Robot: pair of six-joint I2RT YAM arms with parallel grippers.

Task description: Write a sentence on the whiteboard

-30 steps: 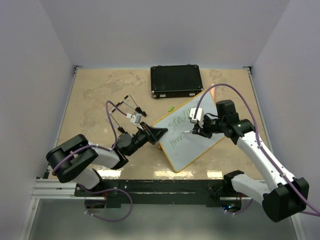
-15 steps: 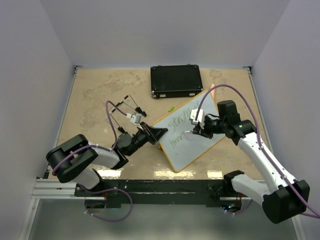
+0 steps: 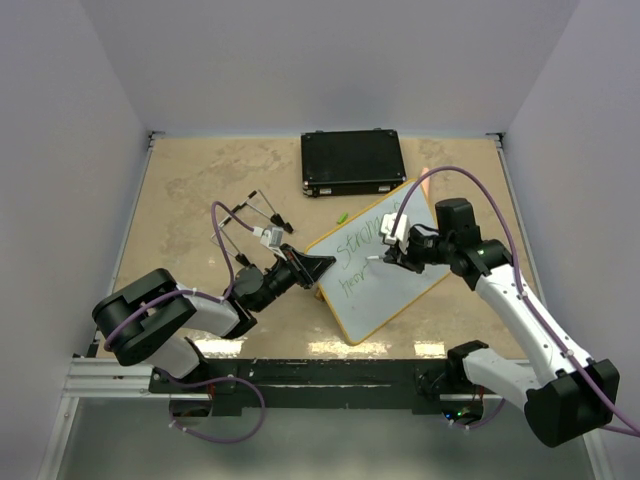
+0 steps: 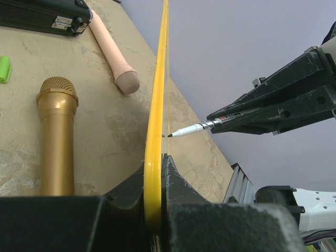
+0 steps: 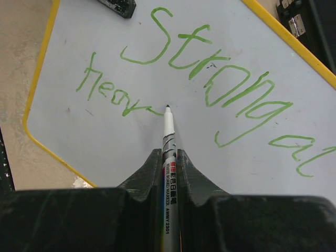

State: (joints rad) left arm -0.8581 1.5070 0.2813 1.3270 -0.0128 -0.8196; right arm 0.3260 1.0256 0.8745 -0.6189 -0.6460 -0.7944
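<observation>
- The right claw point(image 5: 168, 153) is closed on a whiteboard marker point(image 5: 167, 131), one finger on each side of the barrel. The marker points toward 12 o'clock in the wrist view.
- The marker tip sits at the end of a short green stroke. It looks to be on the surface or a hair above it; I cannot tell which.
- Under the tip is the whiteboard point(image 5: 131, 147). The sentence point(image 5: 202, 64) is in two lines: "Strong a…" above and an unfinished word starting "Hea" below.
- Both lines run toward 4 o'clock in the wrist view, so the next letters should probably go the same way and match the height of those beside them.
- Light, even pressure would suit, with the tip lifted clear between letters so no stray lines join them.
- The left claw point(image 4: 155, 168) is clamped on the board's yellow rim point(image 4: 160, 79), at the board's 9 o'clock corner in the top view.
- That grip should hold firm, or the board may slide under the marker.
- On the bench point(image 3: 190, 190), the board point(image 3: 400, 285) lies diagonally, right of centre.
- A black case point(image 3: 352, 163) sits at its 12 o'clock, and a small green cap point(image 3: 342, 216) lies between them.
- A gold microphone point(image 4: 55, 142) lies beneath the board.
</observation>
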